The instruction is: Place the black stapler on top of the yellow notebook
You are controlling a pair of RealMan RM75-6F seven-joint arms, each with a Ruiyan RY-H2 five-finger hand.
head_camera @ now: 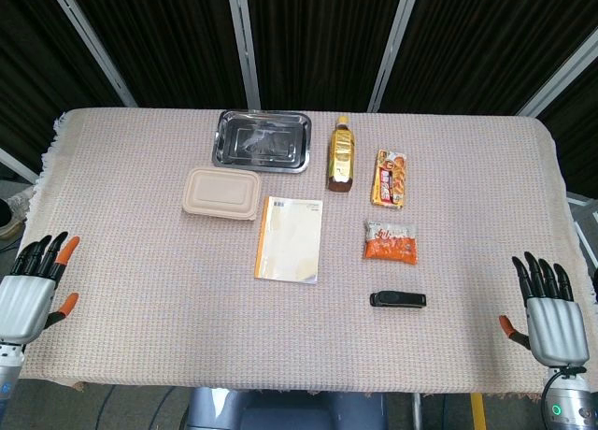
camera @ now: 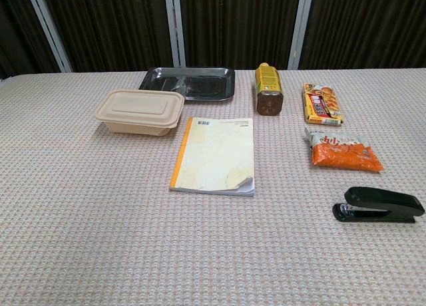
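Note:
The black stapler point(head_camera: 398, 299) point(camera: 379, 205) lies flat on the cloth, right of centre and toward the front. The yellow notebook point(head_camera: 290, 238) point(camera: 215, 155) lies closed in the middle of the table, to the stapler's left and a little farther back. My left hand point(head_camera: 33, 288) hovers at the table's front left corner, fingers spread, holding nothing. Off the front right corner, my right hand point(head_camera: 549, 311) is likewise spread and empty, right of the stapler. Neither hand shows in the chest view.
A beige lidded box point(head_camera: 222, 193) point(camera: 140, 111) and a metal tray point(head_camera: 265, 139) point(camera: 190, 82) sit behind the notebook. A yellow bottle point(head_camera: 342, 154) point(camera: 267, 88), a snack pack point(head_camera: 391, 178) point(camera: 321, 103) and an orange packet point(head_camera: 391, 241) point(camera: 343, 151) lie behind the stapler.

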